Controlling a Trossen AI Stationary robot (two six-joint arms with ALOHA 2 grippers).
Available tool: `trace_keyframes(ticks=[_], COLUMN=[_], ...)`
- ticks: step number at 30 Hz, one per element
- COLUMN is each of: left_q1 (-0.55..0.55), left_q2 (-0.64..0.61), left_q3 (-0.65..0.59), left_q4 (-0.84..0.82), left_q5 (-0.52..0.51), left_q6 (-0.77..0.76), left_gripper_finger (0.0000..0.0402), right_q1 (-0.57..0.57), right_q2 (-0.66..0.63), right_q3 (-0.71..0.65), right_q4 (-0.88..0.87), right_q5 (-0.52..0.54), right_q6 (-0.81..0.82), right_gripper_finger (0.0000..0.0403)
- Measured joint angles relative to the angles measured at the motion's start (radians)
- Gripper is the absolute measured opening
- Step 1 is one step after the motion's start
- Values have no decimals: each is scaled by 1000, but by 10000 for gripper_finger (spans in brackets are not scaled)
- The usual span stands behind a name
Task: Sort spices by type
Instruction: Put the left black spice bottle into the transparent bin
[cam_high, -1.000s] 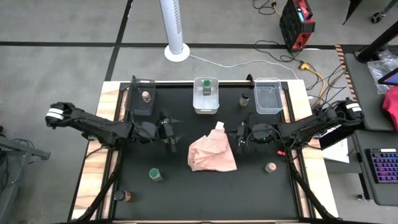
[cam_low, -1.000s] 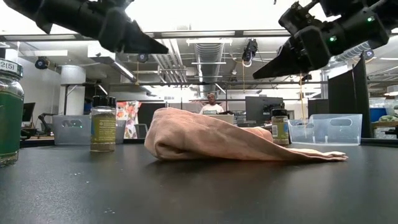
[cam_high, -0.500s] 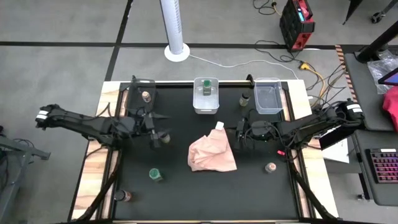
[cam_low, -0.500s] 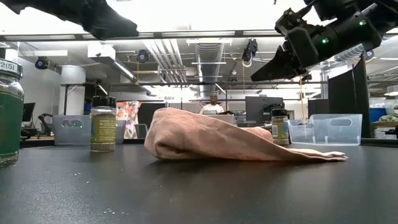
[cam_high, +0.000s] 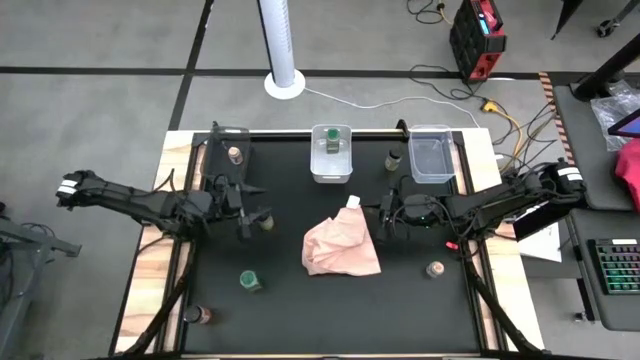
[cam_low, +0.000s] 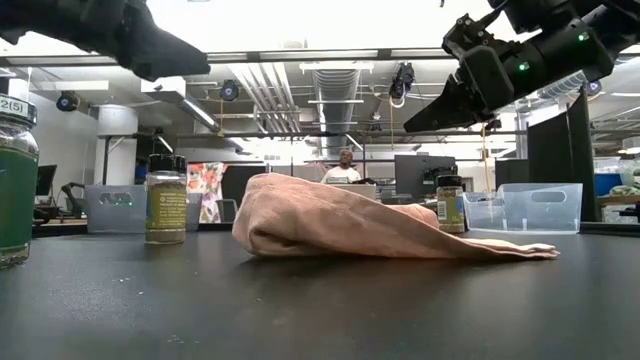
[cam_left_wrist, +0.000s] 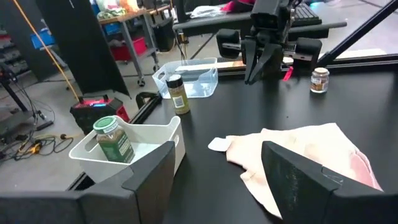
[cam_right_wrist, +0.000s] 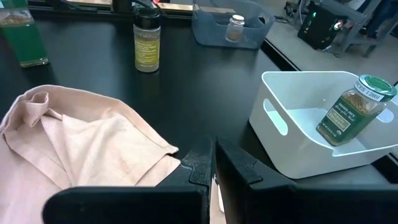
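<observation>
1. Table (cam_high: 300, 320), black top. We see it whole only from above. The low view shows just a strip of it.
2. Pink cloth (cam_high: 342, 245), crumpled at mid-table. In the low view it blocks whatever lies behind it. A small white tag (cam_high: 353, 202) shows at its far corner.
3. Three bins along the far edge: left bin (cam_high: 216, 165), middle bin (cam_high: 318, 170), right bin (cam_high: 432, 165). The left wrist view leaves out the left bin.
4. Spices, seven jars.
   - Tan-lidded jar (cam_high: 235, 154) stands in the left bin.
   - Green-lidded jar (cam_high: 332, 143) stands in the middle bin.
   - Dark-lidded jar (cam_high: 393, 159) stands on the table just beside the right bin.
   - Second dark-lidded jar (cam_low: 165, 205) stands upright on the left half. From above it is largely hidden beside the left arm.
   - Second green-lidded jar (cam_high: 249, 281) stands at front left. The low view cuts it off at the frame edge.
   - Second tan-lidded jar (cam_high: 435, 269) stands at front right.
   - Corner jar (cam_high: 204, 315) stands near the front-left corner. We cannot make out its lid colour.
5. Left gripper (cam_high: 246, 222) hangs above the table left of the cloth, close to the second dark-lidded jar. Its fingers stand partway apart. They hold nothing and touch nothing.
6. Right gripper (cam_high: 385, 222) is raised just right of the cloth's far corner. Its fingers are pressed together on nothing.
7. Person (cam_low: 343, 165), far across the room and too small to describe.
</observation>
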Motion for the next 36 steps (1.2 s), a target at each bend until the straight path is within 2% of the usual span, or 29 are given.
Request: trace_keyframes(ticks=[4,7,13,20,26,36], left_q1=[1,1,31,116,180,179], left_q2=[-1,-1,-7,-58,-148,-255], left_q3=[-52,-82,-59,19,-9,-163], left_q4=[143,224,224,76,34,115], left_q5=[5,48,67,69,124,141], left_q6=[47,103,163,240,203,47], left_gripper_finger=[223,223,223,223,223,210], right_q1=[0,0,-3,-3,-3,-2], right_q2=[0,0,0,0,0,0], right_q3=[0,0,0,0,-11,-40], right_q4=[0,0,0,-1,-1,-2], right_q5=[0,0,0,0,0,0], right_q6=[-4,-7,-13,-8,15,58], right_gripper_finger=[13,13,13,13,13,13])
